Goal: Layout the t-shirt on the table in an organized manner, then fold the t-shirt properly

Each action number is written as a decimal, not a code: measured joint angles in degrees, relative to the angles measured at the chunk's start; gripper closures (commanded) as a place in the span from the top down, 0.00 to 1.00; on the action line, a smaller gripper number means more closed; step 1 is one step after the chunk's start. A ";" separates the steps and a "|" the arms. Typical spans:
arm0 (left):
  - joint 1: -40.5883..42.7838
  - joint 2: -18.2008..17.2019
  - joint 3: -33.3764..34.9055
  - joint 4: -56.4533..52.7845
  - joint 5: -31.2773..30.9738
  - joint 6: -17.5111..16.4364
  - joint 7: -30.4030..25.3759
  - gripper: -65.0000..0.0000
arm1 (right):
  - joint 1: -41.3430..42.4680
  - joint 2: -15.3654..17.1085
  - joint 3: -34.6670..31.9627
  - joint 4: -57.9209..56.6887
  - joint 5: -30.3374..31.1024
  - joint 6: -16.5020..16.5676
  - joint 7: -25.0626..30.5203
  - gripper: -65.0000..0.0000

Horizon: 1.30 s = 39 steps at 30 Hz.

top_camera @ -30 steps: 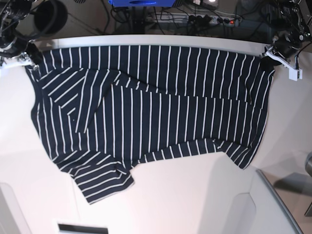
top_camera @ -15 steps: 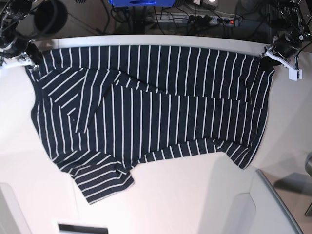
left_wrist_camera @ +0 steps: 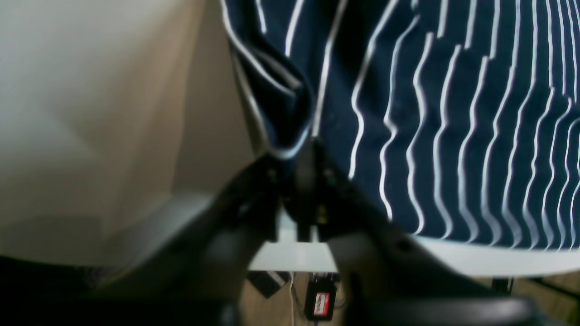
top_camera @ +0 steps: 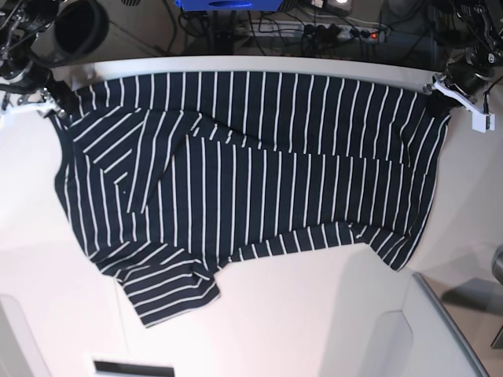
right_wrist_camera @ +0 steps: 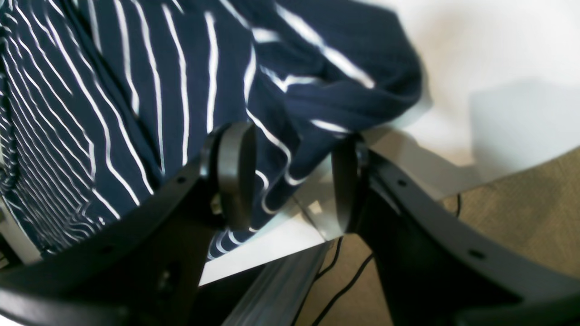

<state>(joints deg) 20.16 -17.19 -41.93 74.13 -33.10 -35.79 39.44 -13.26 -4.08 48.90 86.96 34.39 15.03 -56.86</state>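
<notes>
The shirt (top_camera: 244,188) lies spread across the far half of the worktop (top_camera: 314,322), its top edge running along the curved far rim, because the two arms have it by its far corners to pull it out flat for folding. The right gripper (right_wrist_camera: 290,181) stands at one far corner with its jaws apart, a bunched fold of cloth lying between them but not pinched, so this looks like a release. The left gripper (left_wrist_camera: 299,181) sits at the other far corner with its jaws nearly together around the cloth's edge; whether they grip it I cannot tell. Against the earlier base view, the far edge has hardly moved, and the corners and the near sleeve (top_camera: 169,294) have shifted only slightly.
</notes>
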 measured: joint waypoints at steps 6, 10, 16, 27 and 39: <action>0.76 0.87 -0.09 0.17 0.13 2.89 0.11 0.55 | -0.11 -0.22 0.11 0.39 -0.11 -0.02 -0.15 0.41; 0.81 0.68 0.02 0.17 0.20 2.95 0.02 0.74 | -0.17 -0.24 0.28 0.39 -0.11 -0.02 -0.15 0.41; 0.79 1.01 -4.48 -0.15 0.11 3.02 0.35 0.78 | -2.40 -0.22 0.28 0.42 -0.11 -0.37 4.55 0.41; 1.25 -0.79 -16.48 -0.02 -0.02 3.26 0.00 0.78 | -2.95 4.39 0.28 0.46 -0.02 -2.36 7.58 0.41; 1.90 -0.74 -23.23 0.02 0.24 3.21 0.26 0.78 | -1.57 7.72 0.22 0.81 0.26 -2.40 7.19 0.41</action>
<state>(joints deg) 22.06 -17.93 -65.17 74.15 -32.86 -32.58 39.70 -14.83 3.64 49.12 87.77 34.65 12.62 -49.67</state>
